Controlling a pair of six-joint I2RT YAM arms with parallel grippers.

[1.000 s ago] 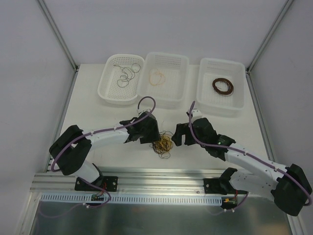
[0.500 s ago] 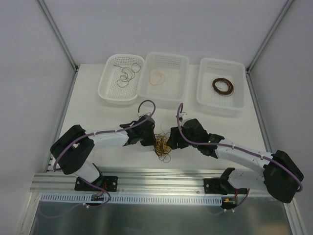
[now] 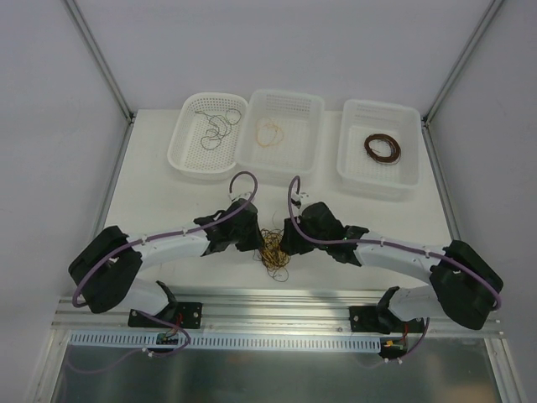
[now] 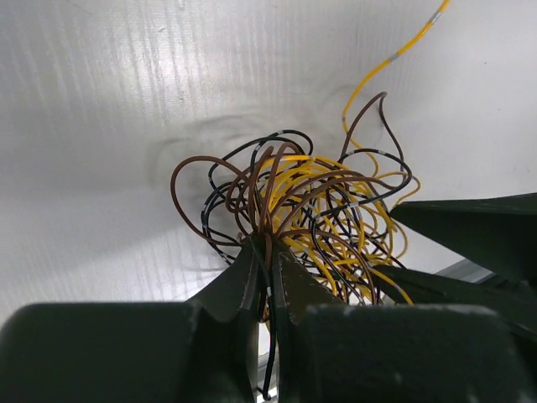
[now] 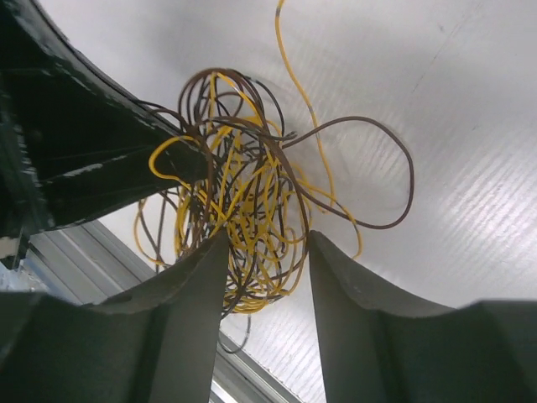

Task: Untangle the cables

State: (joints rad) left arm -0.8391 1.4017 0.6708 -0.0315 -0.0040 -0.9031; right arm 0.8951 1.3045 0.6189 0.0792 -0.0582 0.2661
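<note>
The cables [image 3: 273, 248] are a tangled bunch of thin yellow, brown and black wires lying on the white table between my two arms. My left gripper [image 3: 257, 238] is shut on the tangle's left side. In the left wrist view its fingertips [image 4: 267, 245] pinch a few brown and black strands of the cables [image 4: 319, 201]. My right gripper [image 3: 288, 239] is at the tangle's right side. In the right wrist view it [image 5: 267, 242] is open, with yellow and brown loops of the cables [image 5: 243, 185] lying in the gap between its fingers. A brown loop and a yellow end trail out over the table.
Three white baskets stand at the back. The left basket [image 3: 186, 155] holds a black wire [image 3: 216, 126], the middle basket [image 3: 252, 153] an orange wire [image 3: 269, 132], the right basket [image 3: 361, 174] a wound brown ring [image 3: 383, 149]. A metal rail [image 3: 277, 307] runs along the near edge.
The right gripper has moved in onto the tangle. The left has shut on some strands. The right's jaws have narrowed around the bundle's right side.
</note>
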